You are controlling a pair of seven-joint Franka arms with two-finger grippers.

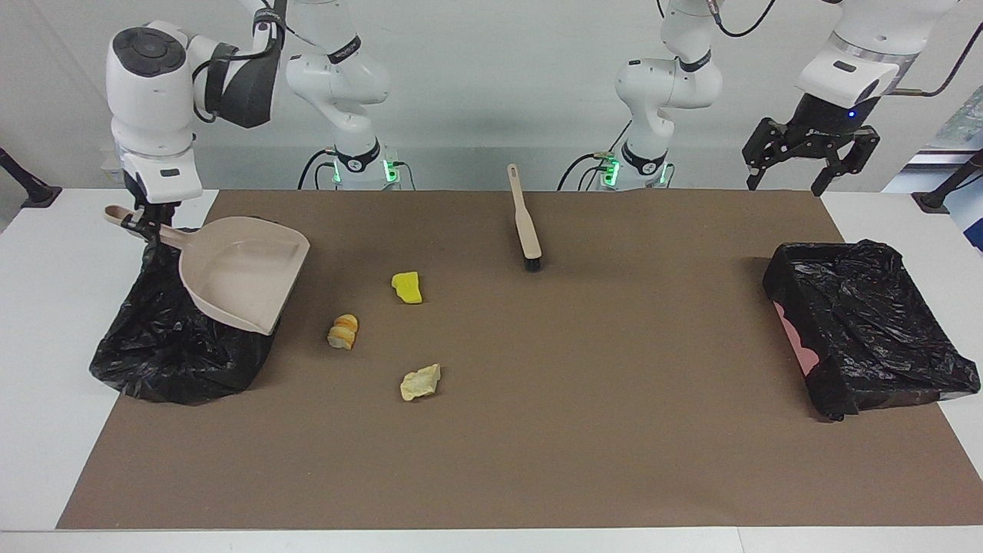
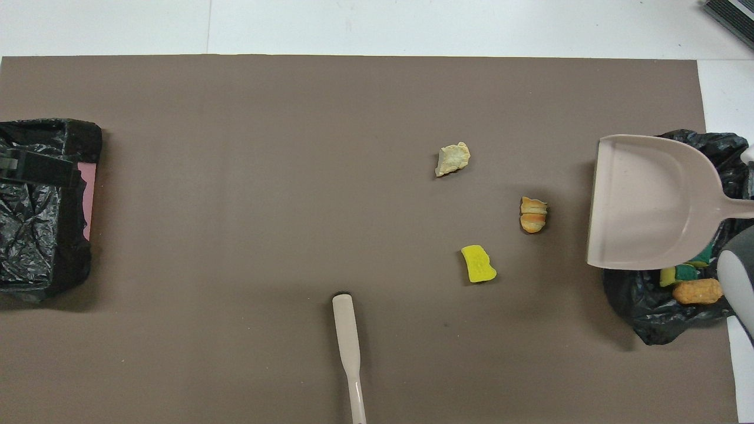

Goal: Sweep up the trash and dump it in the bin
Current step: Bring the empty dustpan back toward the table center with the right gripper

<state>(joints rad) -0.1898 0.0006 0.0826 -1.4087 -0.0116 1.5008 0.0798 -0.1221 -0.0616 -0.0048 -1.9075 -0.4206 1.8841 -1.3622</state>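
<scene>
White table [image 1: 46, 322], brown mat [image 1: 537, 430]; brush [image 1: 527, 223], three trash bits [image 1: 407, 287], two bins [image 1: 872, 322]

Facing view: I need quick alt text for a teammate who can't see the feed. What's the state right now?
The right gripper holds an empty beige dustpan by its handle over a black-lined bin. Three trash bits lie on the brown mat, with the brush nearer the robots. The left gripper waits open above a second lined bin.

Three trash bits [image 1: 406, 287] lie apart on the brown mat [image 1: 537, 430]; others sit in the black-lined bin [image 2: 654, 306].
</scene>
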